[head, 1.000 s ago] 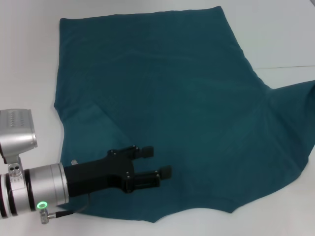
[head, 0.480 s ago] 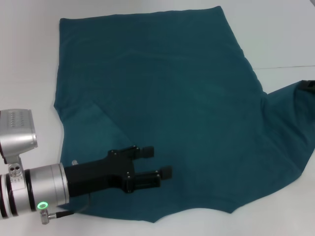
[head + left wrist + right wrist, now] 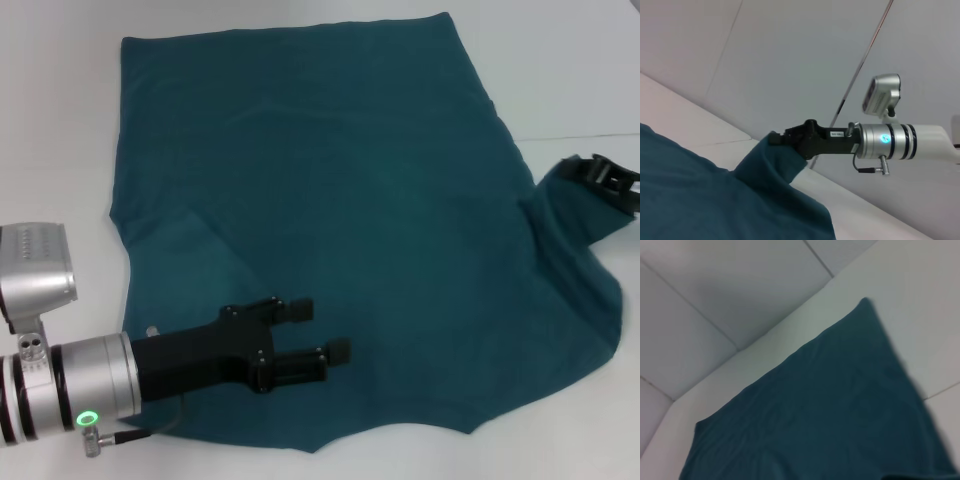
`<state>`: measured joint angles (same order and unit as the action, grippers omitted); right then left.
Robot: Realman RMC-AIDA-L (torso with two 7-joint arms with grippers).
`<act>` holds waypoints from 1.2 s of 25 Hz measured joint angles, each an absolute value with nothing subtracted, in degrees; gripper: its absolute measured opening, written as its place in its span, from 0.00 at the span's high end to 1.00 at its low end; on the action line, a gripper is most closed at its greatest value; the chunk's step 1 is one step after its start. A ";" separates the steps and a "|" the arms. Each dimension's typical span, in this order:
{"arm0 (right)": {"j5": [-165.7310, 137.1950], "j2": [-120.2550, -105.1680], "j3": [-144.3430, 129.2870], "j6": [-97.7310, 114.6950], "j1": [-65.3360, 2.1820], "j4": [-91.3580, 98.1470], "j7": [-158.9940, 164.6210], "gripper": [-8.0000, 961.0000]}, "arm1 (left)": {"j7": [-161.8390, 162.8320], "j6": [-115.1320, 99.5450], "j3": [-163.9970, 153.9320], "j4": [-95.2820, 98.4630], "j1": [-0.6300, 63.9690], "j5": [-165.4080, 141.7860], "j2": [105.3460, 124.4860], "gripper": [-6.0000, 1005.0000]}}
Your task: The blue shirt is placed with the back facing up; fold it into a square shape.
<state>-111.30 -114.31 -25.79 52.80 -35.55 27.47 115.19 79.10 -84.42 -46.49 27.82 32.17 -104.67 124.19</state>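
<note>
I see the blue shirt spread plain-side up on the white table. Right gripper pinches its lifted right sleeve; left gripper hovers over the near-left shoulder, jaws wide apart.

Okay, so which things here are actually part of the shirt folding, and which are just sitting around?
In the job:
- blue shirt, spread on the table, right sleeve lifted
- right claw, shut on the sleeve, raised at the right edge
- left claw, open, low over the shirt's near-left part

Just there:
- white table
- nothing else lying about
</note>
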 joint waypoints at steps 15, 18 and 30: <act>-111.20 -118.12 -31.01 48.85 -38.42 26.68 115.19 0.97 | 78.85 -84.14 -46.34 27.58 31.98 -104.67 124.27 0.13; -111.18 -118.34 -32.54 51.45 -38.48 26.29 115.13 0.97 | 78.82 -84.09 -46.24 27.19 32.14 -104.67 124.15 0.13; -110.78 -118.52 -32.62 59.94 -38.60 26.66 115.69 0.49 | 78.74 -83.31 -46.47 27.12 32.17 -104.67 124.14 0.13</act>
<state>-110.78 -118.52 -32.62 59.94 -38.60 26.66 115.69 78.74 -83.31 -46.47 27.12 32.17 -104.67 124.14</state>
